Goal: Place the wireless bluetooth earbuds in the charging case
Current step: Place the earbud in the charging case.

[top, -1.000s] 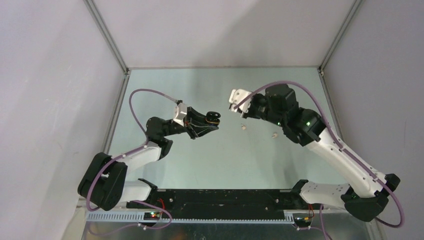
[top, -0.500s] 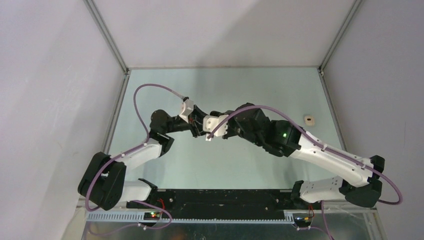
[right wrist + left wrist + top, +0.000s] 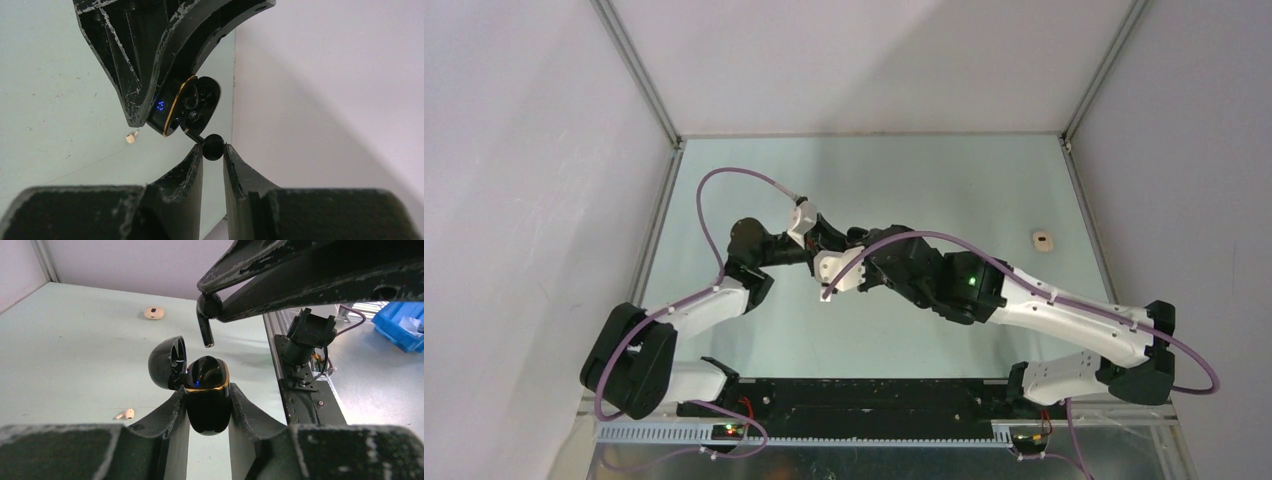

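My left gripper [image 3: 207, 390] is shut on a glossy black charging case [image 3: 206, 407] with a gold rim. The case is held upright above the table with its lid [image 3: 167, 362] swung open to the left. My right gripper [image 3: 213, 148] is shut on a black earbud [image 3: 213, 145], whose stem points at the open case [image 3: 186, 106]. In the left wrist view this earbud [image 3: 205, 334] hangs just above the case mouth, apart from it. Two off-white earbuds lie on the table. In the top view both grippers meet near the table's middle [image 3: 849, 245].
A small off-white charging case [image 3: 1043, 240] lies on the table at the far right; it also shows in the left wrist view [image 3: 154, 313]. One off-white earbud shows in the right wrist view [image 3: 132, 136]. The right arm [image 3: 1024, 305] stretches across the table.
My right arm has swung left and back from mid-table, bringing the black earbud up to the case in my left gripper. The left gripper has shifted slightly with the case.
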